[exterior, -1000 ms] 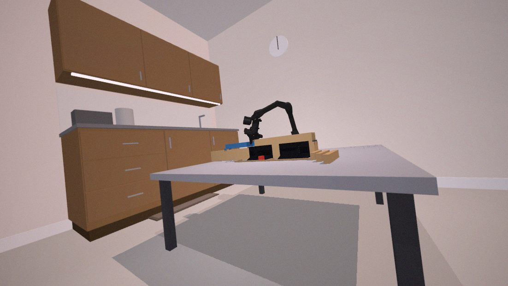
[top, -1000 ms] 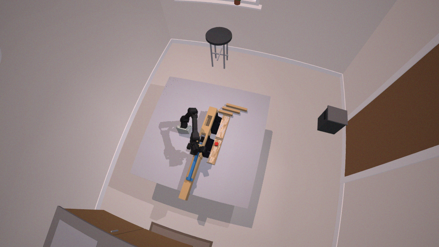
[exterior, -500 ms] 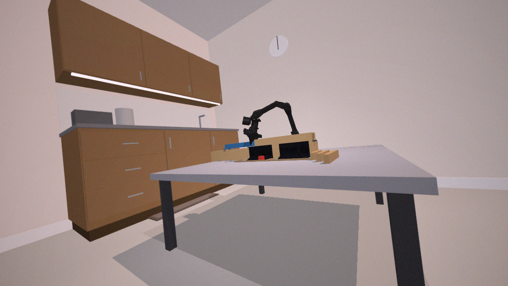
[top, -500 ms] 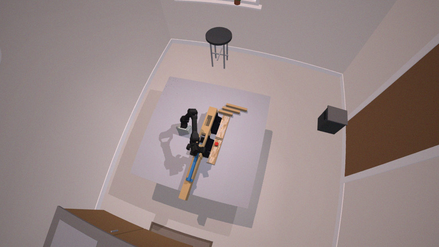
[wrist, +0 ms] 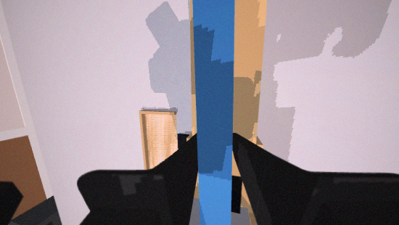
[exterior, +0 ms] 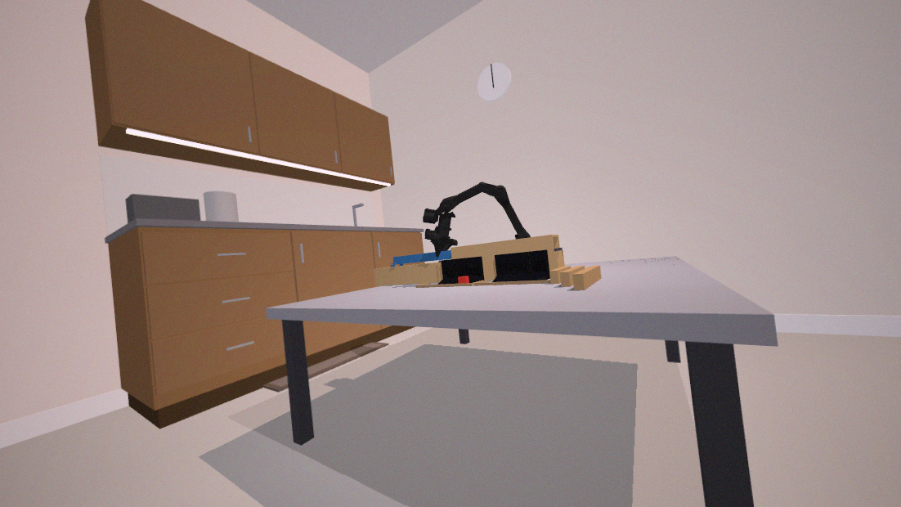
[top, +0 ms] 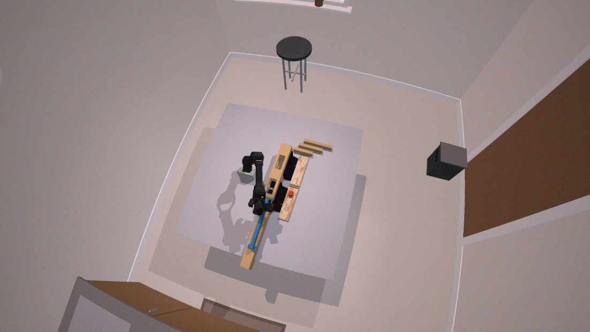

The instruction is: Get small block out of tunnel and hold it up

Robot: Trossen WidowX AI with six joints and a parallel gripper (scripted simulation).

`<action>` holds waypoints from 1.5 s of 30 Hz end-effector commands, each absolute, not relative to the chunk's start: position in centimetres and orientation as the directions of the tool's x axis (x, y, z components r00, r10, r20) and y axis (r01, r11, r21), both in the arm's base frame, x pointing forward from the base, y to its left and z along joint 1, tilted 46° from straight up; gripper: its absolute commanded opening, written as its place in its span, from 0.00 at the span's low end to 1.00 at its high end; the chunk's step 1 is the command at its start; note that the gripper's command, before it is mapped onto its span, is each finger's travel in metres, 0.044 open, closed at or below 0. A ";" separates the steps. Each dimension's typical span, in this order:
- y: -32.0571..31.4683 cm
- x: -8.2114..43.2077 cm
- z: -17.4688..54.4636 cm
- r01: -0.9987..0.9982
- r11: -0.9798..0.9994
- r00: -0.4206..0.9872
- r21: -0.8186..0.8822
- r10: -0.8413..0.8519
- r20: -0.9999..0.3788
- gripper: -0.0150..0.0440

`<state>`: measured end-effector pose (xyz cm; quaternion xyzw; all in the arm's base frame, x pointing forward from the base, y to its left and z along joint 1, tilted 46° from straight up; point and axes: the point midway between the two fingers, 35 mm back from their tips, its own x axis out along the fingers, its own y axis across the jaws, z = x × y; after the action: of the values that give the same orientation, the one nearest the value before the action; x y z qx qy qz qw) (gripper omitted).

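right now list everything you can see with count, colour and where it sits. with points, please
blue handle (top: 256, 234) (exterior: 415, 258) (wrist: 214, 91): one, blue, along the tunnel's channel
tunnel (top: 285, 149) (exterior: 510, 244): one, tan, on the table
red block (top: 290, 193) (exterior: 463, 279): one, red, on a wooden tray beside the tunnel
wooden trays (top: 300, 170): two, light wood, end to end
rods (top: 317, 144) (exterior: 587, 277): three, tan, near the tunnel's far end
table (top: 325, 231) (exterior: 522, 318): one, grey, under all these
stool (top: 293, 47): one, black seat, on the floor
box (top: 453, 155): one, dark grey, by the wall
cabinets (exterior: 182, 82): brown, along the wall
clock (exterior: 494, 81): one, white, on the wall
arm (top: 258, 173) (exterior: 482, 187): one, black, over the table
gripper (wrist: 215, 137): one, black, shut on the blue handle
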<state>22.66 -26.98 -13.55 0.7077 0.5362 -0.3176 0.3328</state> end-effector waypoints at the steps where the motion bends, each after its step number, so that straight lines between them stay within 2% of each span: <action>1: -27.0 22.7 -13.5 0.970 -0.204 0.223 0.130 0.548 -0.806 0.30; 17: -29.7 22.4 -11.0 0.969 -0.207 0.230 0.137 0.544 -0.807 1.00; 20: -28.7 22.6 -11.4 0.969 -0.209 0.229 0.133 0.551 -0.803 1.00; 26: -25.8 23.1 -7.4 0.969 -0.208 0.230 0.136 0.547 -0.805 1.00; 45: -24.7 23.2 -8.6 0.969 -0.208 0.231 0.136 0.547 -0.805 1.00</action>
<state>23.21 -25.43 -8.13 0.7081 0.5322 -0.3176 0.3384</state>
